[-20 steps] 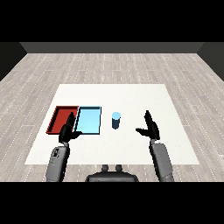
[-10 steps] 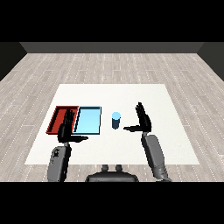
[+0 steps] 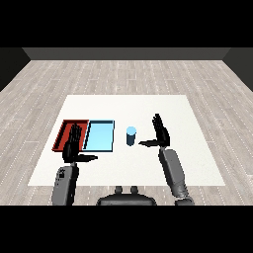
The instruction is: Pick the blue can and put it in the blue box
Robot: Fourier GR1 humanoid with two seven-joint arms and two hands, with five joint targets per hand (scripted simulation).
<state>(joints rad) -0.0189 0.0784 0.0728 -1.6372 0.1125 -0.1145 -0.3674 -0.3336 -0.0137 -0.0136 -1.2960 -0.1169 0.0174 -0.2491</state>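
Two grey forearms, rounded and tube-like, each ending in a black hand. Left hand (image 3: 72,147) black throughout, slim fingers and a thumb, joined to its forearm (image 3: 64,184), which is darker grey and blocky, perhaps with a small dark marking. Right hand (image 3: 160,133) equally black; its forearm (image 3: 172,170) lighter grey, smooth, tapering toward the wrist.

No text, label, brand, number or sign can be read anywhere in the view. The blue can (image 3: 131,136), standing just to the left of the right hand (image 3: 160,133), bears no legible marking, and the red tray (image 3: 66,129) and light blue tray (image 3: 100,136) by the left hand (image 3: 72,147) show plain surfaces.
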